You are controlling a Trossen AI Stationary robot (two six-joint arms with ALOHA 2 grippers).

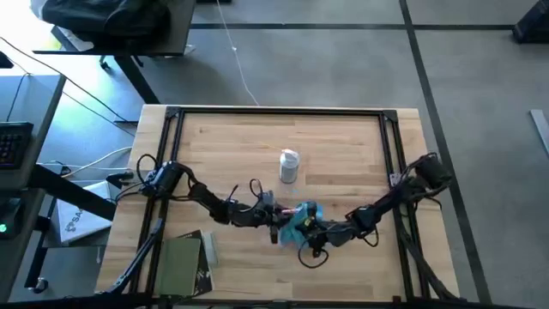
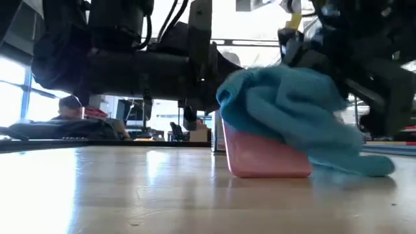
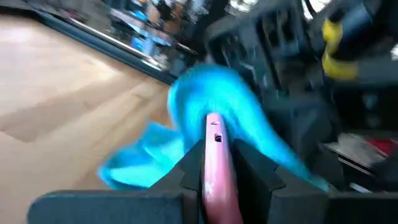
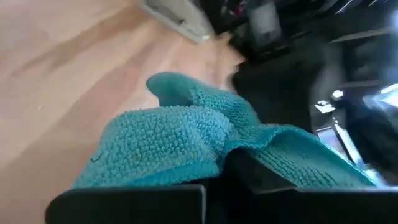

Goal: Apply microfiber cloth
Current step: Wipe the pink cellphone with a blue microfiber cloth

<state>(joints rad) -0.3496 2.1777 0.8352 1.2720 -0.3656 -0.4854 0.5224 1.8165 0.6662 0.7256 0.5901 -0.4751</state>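
A small pink object [image 2: 266, 156] stands on edge on the wooden table [image 1: 223, 146], near its front middle. The turquoise microfiber cloth [image 2: 292, 107] lies draped over its top. One end of the cloth [image 2: 374, 168] trails down onto the table. My left gripper [image 3: 214, 146] comes in from the table's left and is shut on the pink object [image 3: 214, 174]. My right gripper [image 4: 217, 180] comes in from the right and is shut on the cloth [image 4: 168, 137]. From above, both grippers meet at the cloth [image 1: 300, 219]. My left gripper pinches the pink object's two flat faces [image 3: 216, 140] between its two fingers [image 3: 189, 171], coming about level from the table's left. The object stands on edge with its lower edge [image 2: 270, 174] on the table. My right gripper pinches a bunched fold of the cloth [image 4: 217, 152], coming low from the table's right. The cloth lies slack over the pink object; the gathered cloth hides the fingertips.
A small white bottle [image 1: 289, 166] stands upright on the table beyond the grippers. A dark green box [image 1: 183, 264] lies at the table's near left corner. Black frame rails [image 1: 283, 112] run along the table's edges. A person [image 2: 68, 104] sits far behind the table.
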